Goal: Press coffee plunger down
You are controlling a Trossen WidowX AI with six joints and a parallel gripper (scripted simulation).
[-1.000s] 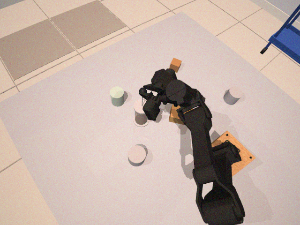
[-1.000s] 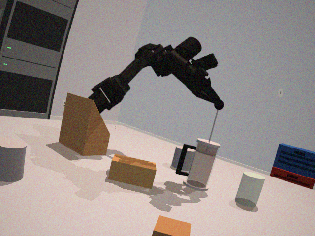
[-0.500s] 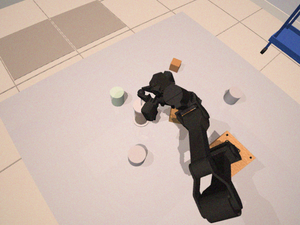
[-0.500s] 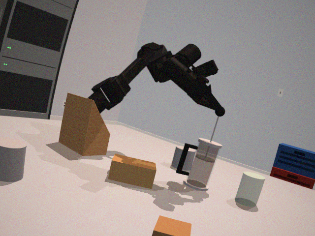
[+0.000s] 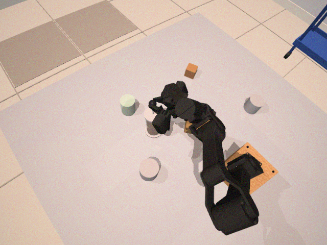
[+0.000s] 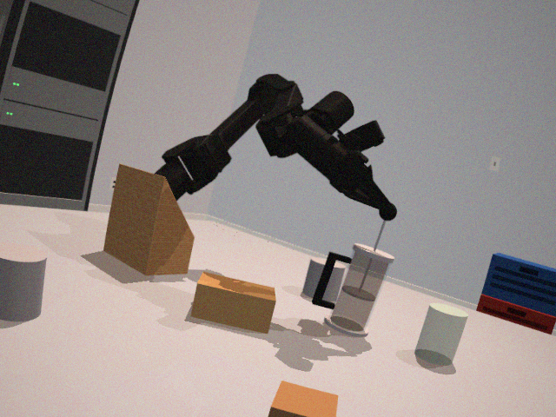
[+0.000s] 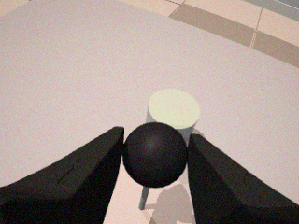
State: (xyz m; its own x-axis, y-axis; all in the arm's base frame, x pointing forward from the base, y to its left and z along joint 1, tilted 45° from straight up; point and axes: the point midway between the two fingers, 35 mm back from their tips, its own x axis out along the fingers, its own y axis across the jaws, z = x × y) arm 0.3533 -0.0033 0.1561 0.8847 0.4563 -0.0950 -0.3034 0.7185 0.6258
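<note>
Gripper (image 5: 156, 102) (image 6: 379, 207) (image 7: 156, 140) partly closed, fingers clamped on the plunger's black ball knob (image 5: 152, 103) (image 6: 387, 211) (image 7: 155, 155). Exterior view alone reveals the plunger disc (image 6: 358, 293) partway down the upright coffee press (image 5: 150, 116) (image 6: 359, 289); wrist view alone shows both fingers touching the knob. Press stands between the green cylinder (image 5: 127, 104) (image 6: 441, 334) (image 7: 173, 109) and rectangular wooden block (image 5: 188, 127) (image 6: 233, 302).

Near the claw stand three plain matte cylinders: one pale green (image 5: 127, 105) (image 6: 441, 334) (image 7: 174, 109) and two grey with pinkish tops. Around it lie three orange-brown wooden blocks: one small cube, one long, one tall and slant-topped.
</note>
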